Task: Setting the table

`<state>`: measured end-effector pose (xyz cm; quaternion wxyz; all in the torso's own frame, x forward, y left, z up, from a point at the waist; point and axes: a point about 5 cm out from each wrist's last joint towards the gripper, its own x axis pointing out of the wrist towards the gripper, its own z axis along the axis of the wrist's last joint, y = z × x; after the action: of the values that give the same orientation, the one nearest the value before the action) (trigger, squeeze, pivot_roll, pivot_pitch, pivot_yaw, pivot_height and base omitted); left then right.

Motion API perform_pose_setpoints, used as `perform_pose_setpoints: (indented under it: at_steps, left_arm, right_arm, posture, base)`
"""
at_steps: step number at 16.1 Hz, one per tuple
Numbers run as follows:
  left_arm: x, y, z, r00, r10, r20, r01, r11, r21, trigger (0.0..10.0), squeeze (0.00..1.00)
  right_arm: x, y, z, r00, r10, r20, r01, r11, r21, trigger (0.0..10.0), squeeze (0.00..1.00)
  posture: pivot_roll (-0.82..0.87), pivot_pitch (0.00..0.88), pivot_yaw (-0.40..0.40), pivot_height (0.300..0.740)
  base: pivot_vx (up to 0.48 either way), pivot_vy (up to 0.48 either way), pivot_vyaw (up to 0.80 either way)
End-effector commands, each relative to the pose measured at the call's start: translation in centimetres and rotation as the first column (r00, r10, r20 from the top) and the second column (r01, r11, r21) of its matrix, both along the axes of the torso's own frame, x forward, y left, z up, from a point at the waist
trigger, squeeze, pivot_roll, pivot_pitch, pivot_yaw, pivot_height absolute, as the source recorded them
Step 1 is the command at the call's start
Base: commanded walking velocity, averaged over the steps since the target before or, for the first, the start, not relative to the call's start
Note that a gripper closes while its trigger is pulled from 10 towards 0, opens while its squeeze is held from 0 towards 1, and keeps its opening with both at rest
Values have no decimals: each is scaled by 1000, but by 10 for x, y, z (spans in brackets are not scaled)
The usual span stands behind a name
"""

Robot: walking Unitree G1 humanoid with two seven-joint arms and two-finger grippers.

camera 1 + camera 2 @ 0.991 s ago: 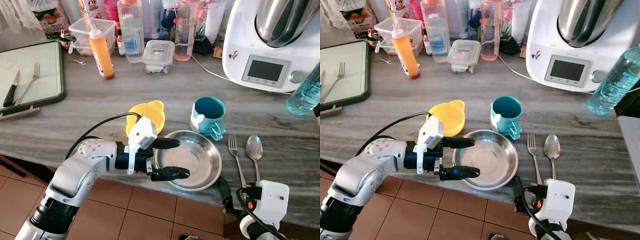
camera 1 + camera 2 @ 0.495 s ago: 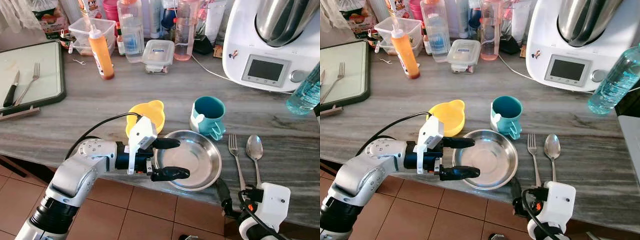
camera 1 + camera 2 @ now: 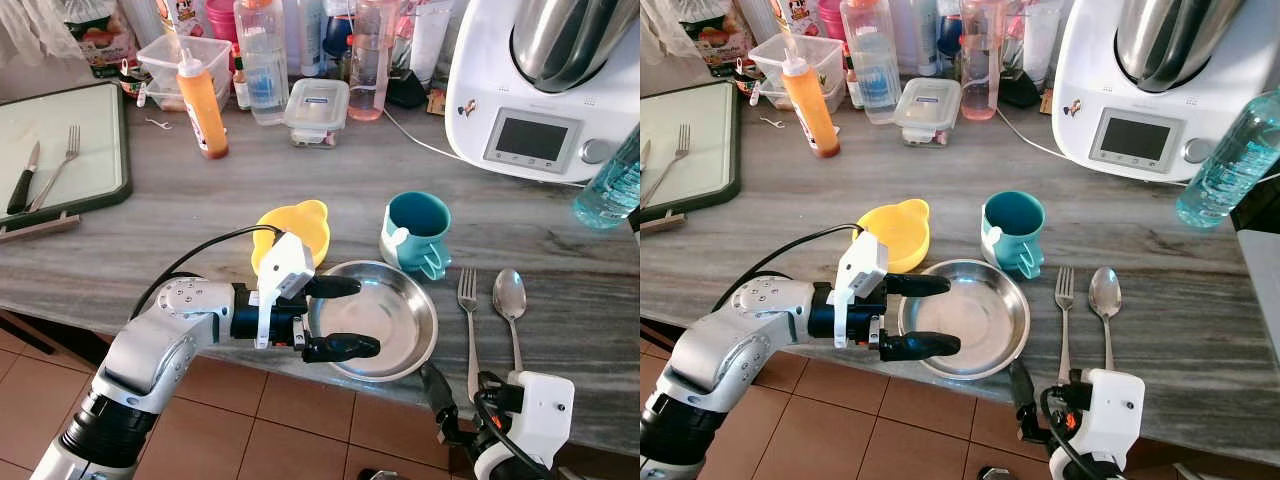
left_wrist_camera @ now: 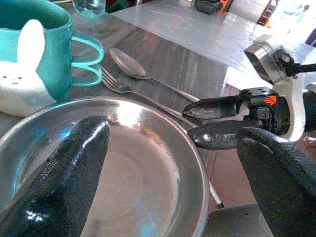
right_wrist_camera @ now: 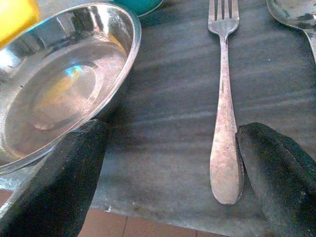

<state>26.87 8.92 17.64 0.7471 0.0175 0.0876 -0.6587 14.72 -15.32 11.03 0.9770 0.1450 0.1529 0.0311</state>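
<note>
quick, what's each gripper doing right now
Left gripper: open, fingers above the steel plate, holding nothing.
Right gripper: open, at the counter edge near the fork, holding nothing.

Your left gripper (image 4: 173,163) gapes over the plate (image 4: 163,163); cup (image 4: 34,54), fork (image 4: 123,89), spoon (image 4: 131,64) lie beyond it.
</note>
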Motion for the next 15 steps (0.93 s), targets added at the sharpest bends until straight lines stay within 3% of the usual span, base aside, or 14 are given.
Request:
perform_pose_setpoints:
  at_steps: [1, 7, 11, 15]
  left_arm:
    - [-3, -4, 5, 999, -33, 20, 33, 999, 0, 10000, 0]
    - [-3, -5, 5, 999, -36, 20, 36, 999, -4, 10000, 0]
    - [-3, -5, 6, 999, -37, 19, 38, 999, -5, 10000, 0]
    - [-2, -6, 6, 999, -44, 21, 44, 999, -7, 10000, 0]
  right_arm:
    - [-2, -1, 1, 1000, 7, 8, -7, 1000, 3, 10000, 0]
    - [-7, -8, 6, 996, 49, 69, -44, 996, -79, 10000, 0]
    - [-11, -8, 10, 990, 88, 112, -80, 994, -73, 10000, 0]
    - [-12, -9, 25, 967, 118, 227, -108, 993, -54, 10000, 0]
  posture:
    - [32, 159, 22, 740]
    - [29, 156, 23, 740]
    - [29, 153, 25, 740]
    - [24, 148, 30, 740]
  base:
    - [0, 0, 0]
    - [0, 0, 0]
    - [0, 0, 0]
    - [0, 0, 0]
